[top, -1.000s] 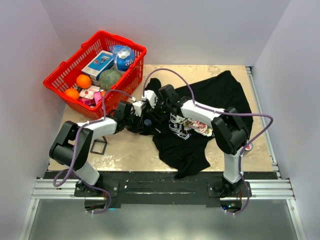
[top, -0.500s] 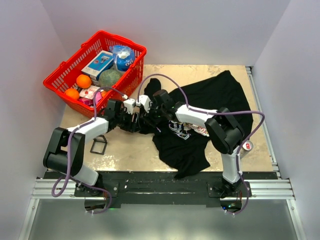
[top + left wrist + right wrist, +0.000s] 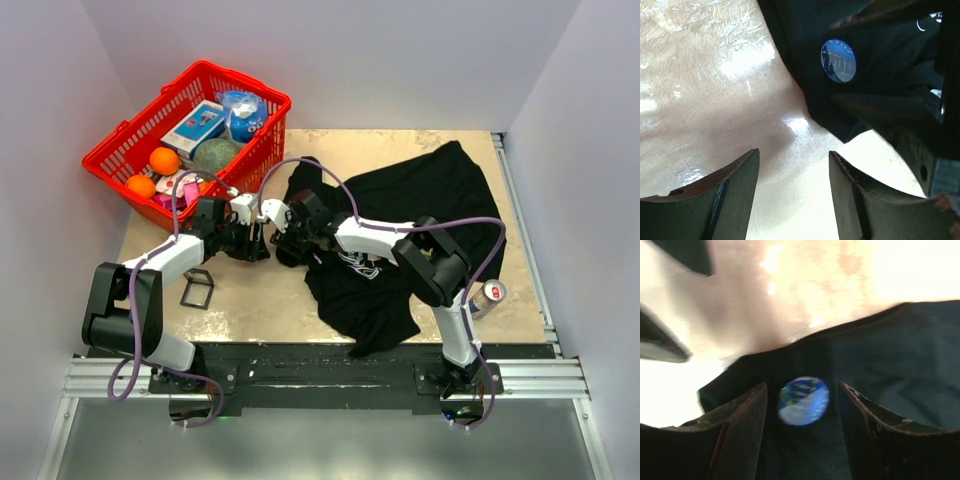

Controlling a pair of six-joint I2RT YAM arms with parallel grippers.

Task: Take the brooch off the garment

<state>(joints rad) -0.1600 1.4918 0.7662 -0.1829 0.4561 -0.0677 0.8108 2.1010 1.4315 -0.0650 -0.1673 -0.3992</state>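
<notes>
Tan worktop point(image 3: 250, 300) carries the black garment point(image 3: 430, 195), and we see the small blue brooch point(image 3: 803, 401) sitting on the cloth near its left edge. Our right pincer point(image 3: 802, 388) stands apart, one finger either side of the brooch, not clamped. Our left pincer point(image 3: 794, 160) gapes empty over bare worktop beside the cloth.

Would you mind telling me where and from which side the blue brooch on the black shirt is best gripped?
Probably by its thin rim, at two opposite edges. The brooch is a round disc lying flat against the garment, so its face offers nothing to pinch. Come straight at its face with the right gripper, whose open fingers stand either side of it.
</notes>
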